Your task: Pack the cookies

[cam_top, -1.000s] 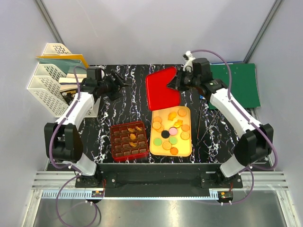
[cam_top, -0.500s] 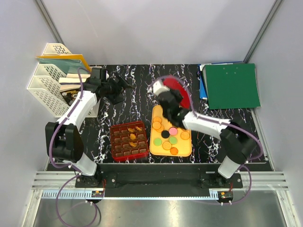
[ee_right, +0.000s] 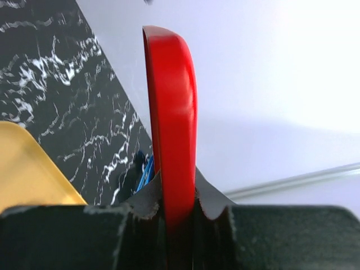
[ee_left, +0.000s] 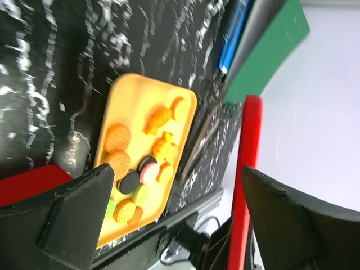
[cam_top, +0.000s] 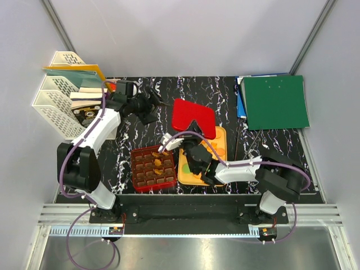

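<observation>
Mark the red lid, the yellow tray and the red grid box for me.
red lid (ee_right: 171, 129), right wrist view, on its rounded edge.
yellow tray (ee_left: 138, 104), left wrist view, on its bare upper part.
red grid box (cam_top: 133, 169), top external view, on its left rim.

Black white-veined marble table (cam_top: 169, 95) beneath me. Pale grey walls (cam_top: 185, 34) on three sides. Cream file rack (cam_top: 53, 104) my left, green folder (cam_top: 275, 101) right.

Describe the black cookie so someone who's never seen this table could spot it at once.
Find the yellow tray on the black marble table, seen from the left wrist. Most cookies on it are orange; the black cookie lies beside a pink one, and it is the only dark one on the tray.
</observation>
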Robot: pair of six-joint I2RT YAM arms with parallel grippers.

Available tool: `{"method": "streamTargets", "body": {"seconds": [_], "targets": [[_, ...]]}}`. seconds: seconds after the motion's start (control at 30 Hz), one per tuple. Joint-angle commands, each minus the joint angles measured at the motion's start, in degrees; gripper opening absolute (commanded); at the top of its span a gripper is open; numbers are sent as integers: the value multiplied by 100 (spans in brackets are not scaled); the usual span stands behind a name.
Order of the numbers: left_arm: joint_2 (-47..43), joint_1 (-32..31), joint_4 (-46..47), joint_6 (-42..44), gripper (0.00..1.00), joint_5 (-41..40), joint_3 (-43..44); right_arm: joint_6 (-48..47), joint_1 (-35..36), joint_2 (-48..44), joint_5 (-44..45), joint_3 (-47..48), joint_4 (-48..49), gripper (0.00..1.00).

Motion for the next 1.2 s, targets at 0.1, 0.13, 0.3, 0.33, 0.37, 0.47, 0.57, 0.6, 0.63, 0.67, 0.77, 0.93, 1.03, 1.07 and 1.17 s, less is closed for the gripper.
{"method": "streamTargets", "body": {"seconds": [0.1, 0.13, 0.3, 0.33, 0.37, 0.47, 0.57, 0.6, 0.63, 0.67, 0.77, 0.93, 1.03, 1.07, 1.17], "targets": [[-234, -216, 785, 218, 99, 1009, -350, -141, 504, -259, -350, -380, 867, 0], [-234, -242, 881, 200, 99, 1079, -377, -115, 539, -268, -359, -389, 841, 0], [-330, -278, 1110, 103, 99, 1141, -517, -26, 619, -233, -342, -390, 796, 0], [-322, -278, 1163, 95, 99, 1237, -518, -18, 628, -233, -350, -381, 779, 0], [-304, -295, 1163, 112, 97, 1273, -526, 0, 628, -224, -342, -381, 753, 0], [-260, -322, 1303, 112, 77, 1457, -561, 61, 619, -171, -359, -355, 735, 0], [-251, -366, 1558, 69, 52, 1695, -737, 88, 619, -127, -359, -311, 691, 0], [-243, -366, 1594, 60, 45, 1782, -763, 97, 628, -110, -368, -302, 682, 0], [-251, -366, 1664, 60, 35, 1827, -790, 105, 619, -83, -377, -293, 691, 0], [-243, -374, 1682, 68, 33, 1862, -825, 140, 619, -74, -377, -276, 665, 1], [-234, -392, 1743, 77, 29, 2002, -895, 202, 628, -31, -395, -249, 621, 2], [-243, -418, 1787, 104, 3, 2082, -913, 220, 619, 14, -324, -170, 682, 22], [-251, -410, 1831, 78, 0, 2064, -852, 167, 619, -39, -202, -65, 752, 43], [-243, -384, 1857, 51, 0, 2064, -791, 158, 628, -65, -175, -56, 761, 46], [-225, -305, 2059, -186, 0, 2038, -641, 70, 619, -197, -96, -29, 788, 55]]}}
